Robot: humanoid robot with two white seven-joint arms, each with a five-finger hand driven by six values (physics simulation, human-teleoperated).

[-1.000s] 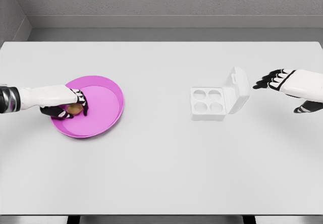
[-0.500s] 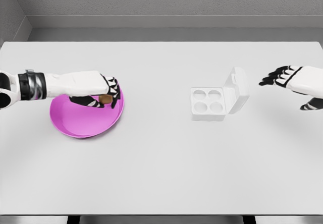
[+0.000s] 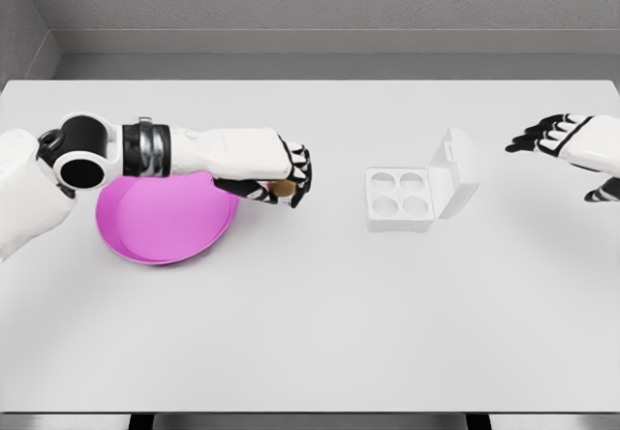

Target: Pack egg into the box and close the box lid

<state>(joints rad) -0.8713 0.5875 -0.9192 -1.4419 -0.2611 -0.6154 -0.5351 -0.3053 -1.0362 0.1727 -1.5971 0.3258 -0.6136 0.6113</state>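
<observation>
Since half a second ago the left hand [image 3: 276,176] has travelled rightward off the pink plate [image 3: 165,231] and now hangs over bare table [image 3: 310,333] between plate and box [image 3: 421,190], its fingers curled around the brown egg [image 3: 282,190]. This looks like the carry step. Four cups in the box tray are vacant and the lid stands raised on the right side. Next the egg needs lining up above one cup and a gentle lowering. At the right edge the right hand [image 3: 567,144] hovers, fingers spread, holding nothing
</observation>
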